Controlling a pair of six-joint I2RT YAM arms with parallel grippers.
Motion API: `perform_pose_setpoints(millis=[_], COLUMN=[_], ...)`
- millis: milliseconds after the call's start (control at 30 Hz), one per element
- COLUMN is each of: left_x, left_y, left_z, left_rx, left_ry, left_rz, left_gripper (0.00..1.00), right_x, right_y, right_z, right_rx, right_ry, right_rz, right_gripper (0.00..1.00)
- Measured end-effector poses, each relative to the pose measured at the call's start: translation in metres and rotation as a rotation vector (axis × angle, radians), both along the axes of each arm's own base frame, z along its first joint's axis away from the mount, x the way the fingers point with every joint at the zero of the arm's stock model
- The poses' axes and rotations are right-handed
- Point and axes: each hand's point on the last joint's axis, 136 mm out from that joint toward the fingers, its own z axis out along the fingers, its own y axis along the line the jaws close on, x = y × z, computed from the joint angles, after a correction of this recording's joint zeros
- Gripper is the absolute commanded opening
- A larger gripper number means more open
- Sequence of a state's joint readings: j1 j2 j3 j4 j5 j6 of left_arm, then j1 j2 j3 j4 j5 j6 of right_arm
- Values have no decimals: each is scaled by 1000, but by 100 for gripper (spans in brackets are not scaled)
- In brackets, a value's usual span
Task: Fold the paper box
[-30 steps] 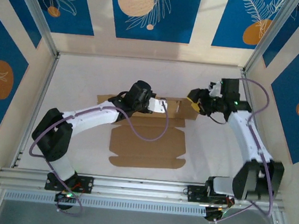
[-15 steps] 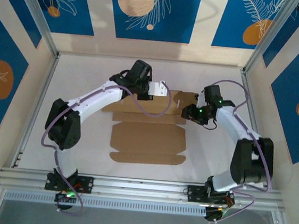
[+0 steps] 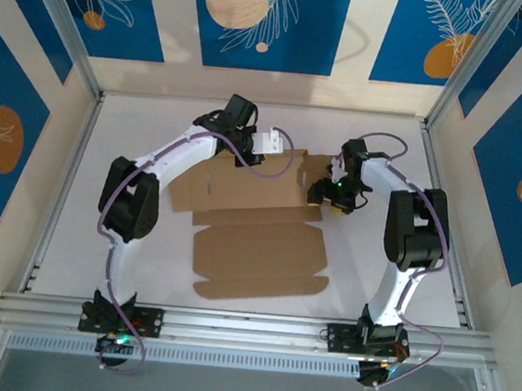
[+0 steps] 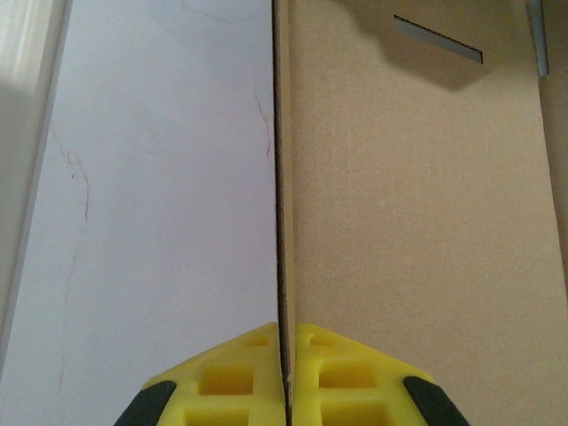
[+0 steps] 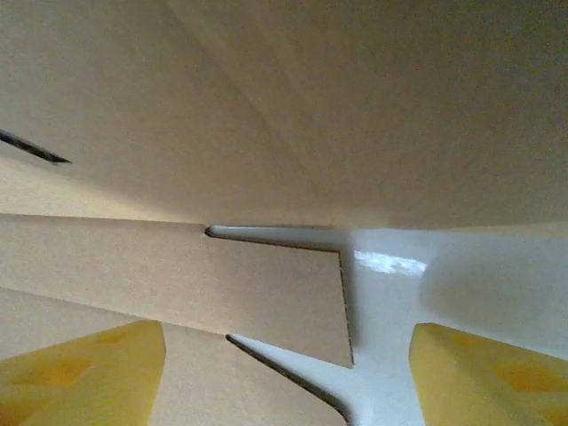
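The left gripper [image 4: 286,395] is clamped on the paper box's [image 3: 258,228] far edge. The right gripper [image 3: 323,195], jaws apart, sits at its right side.

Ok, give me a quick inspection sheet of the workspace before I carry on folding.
Surface: white tabletop, faint hairline marks.
Job's things: flat brown die-cut cardboard sheet, near panels lying flat, far panel lifted.
Clutter: nothing seen.
Jaws: left jaws shut on the far panel's edge; right jaws open by the sheet's right flap.
Cables: purple cables along both arms; the left one loops over the sheet.
Surroundings: blue-and-cream floral wall panels, aluminium frame rail at the near edge.
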State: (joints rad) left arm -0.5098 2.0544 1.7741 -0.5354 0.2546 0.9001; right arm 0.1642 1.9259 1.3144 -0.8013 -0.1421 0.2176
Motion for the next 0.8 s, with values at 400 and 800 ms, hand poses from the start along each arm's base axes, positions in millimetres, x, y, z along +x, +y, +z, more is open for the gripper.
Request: perform_pose_setpoints(millis=[400,800], left_x=[10,18], left_y=[12,34], left_z=[-16,-49], left_rx=[-24,-38], left_ry=[4,-42], left_rz=[58,142], left_gripper=[0,0], right_x=[-10,5], right_y=[17,28], right_z=[-6,19], right_rx=[55,308], right_ry=[70,21], right_rz=[5,-68], right_gripper=[73,63])
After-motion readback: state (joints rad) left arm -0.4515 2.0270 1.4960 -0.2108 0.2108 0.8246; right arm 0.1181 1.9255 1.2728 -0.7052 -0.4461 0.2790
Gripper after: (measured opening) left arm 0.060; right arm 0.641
